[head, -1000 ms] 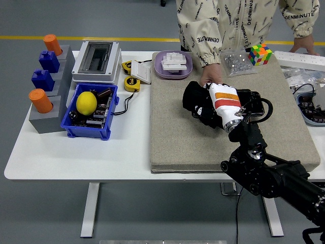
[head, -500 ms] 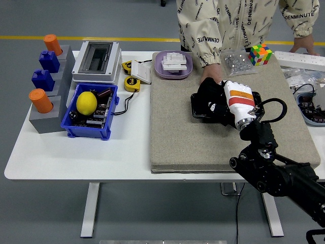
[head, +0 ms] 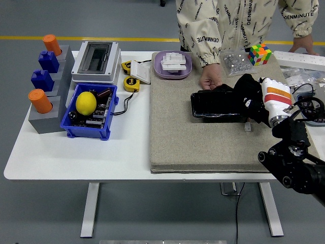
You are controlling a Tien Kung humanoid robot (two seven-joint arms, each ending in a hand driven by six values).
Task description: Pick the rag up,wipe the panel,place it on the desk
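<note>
Surface: white table [head: 51,152] with a tan mat [head: 177,132] over its right half.
Left side: blue bin [head: 89,127] holding a yellow lemon [head: 86,102]; grey box [head: 96,61] behind it.
Middle: purple tray [head: 173,65] at the mat's far edge; a person's hand [head: 209,80] rests on the black panel [head: 216,105].
Right hand [head: 261,99]: fingers curled around the black rag [head: 248,94], pressing it on the panel's right end.
Far right: coloured cube [head: 260,54].

Glossy black panel [head: 217,105] on rough, matt mat [head: 203,142].
</note>
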